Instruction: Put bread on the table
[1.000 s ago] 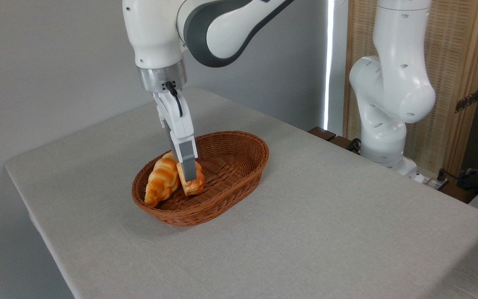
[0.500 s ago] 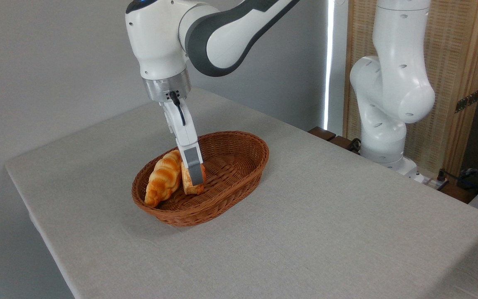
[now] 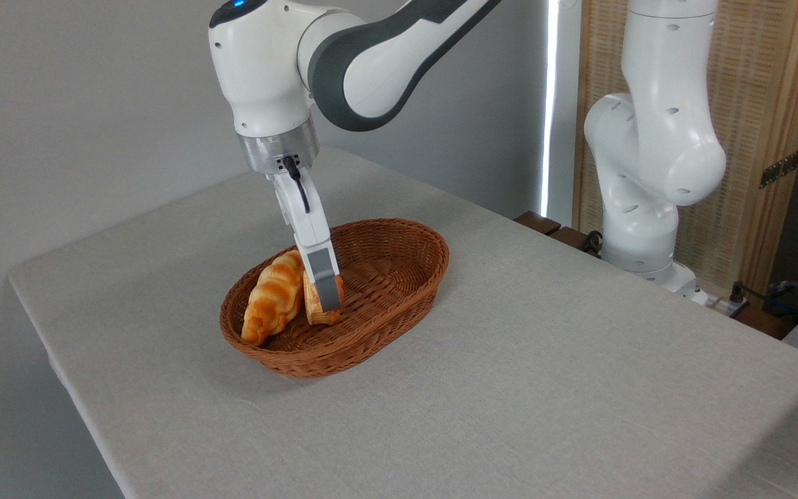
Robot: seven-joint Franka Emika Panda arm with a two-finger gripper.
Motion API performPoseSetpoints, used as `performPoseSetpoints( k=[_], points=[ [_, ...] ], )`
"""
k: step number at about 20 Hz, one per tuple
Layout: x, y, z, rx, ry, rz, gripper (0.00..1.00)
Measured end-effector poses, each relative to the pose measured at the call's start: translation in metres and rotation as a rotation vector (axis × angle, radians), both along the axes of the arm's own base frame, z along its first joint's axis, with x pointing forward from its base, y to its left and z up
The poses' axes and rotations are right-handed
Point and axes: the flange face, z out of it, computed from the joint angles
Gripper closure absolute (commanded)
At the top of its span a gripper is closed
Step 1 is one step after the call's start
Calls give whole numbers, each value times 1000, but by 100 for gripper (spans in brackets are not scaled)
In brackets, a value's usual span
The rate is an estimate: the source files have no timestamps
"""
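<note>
The table (image 3: 510,388) stretched bare and grey-beige across the near foreground, its cloth-like top reaching to a rounded corner at the left. Farther back stood a brown wicker basket (image 3: 399,305), and inside its left half lay a longer ridged croissant roll (image 3: 271,299) with the bread (image 3: 314,305) just beside it on the right (the stubby piece sat on edge, touching the roll). The gripper (image 3: 321,298) reached down into the basket from above, tilted, its grey finger (image 3: 325,281) at the bread's near face; the other finger was hidden behind, and the fingers were still open, not yet clamped on the bread. Behind, the white arm (image 3: 343,55) arched away toward its base (image 3: 648,173) at the right.
</note>
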Motion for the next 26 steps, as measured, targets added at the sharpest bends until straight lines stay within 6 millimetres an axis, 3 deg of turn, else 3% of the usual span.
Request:
performPoseSetpoints(
  k=[12, 15, 18, 20, 24, 26],
  points=[
    [0, 0, 2, -1, -3, 2, 63],
    [3, 2, 12, -8, -22, 26, 60],
    [10, 8, 38, -21, -59, 101, 59],
    [17, 22, 57, -29, -76, 147, 59],
    [34, 82, 87, -45, -110, 259, 57],
    [39, 110, 89, -48, -116, 309, 26]
  ],
)
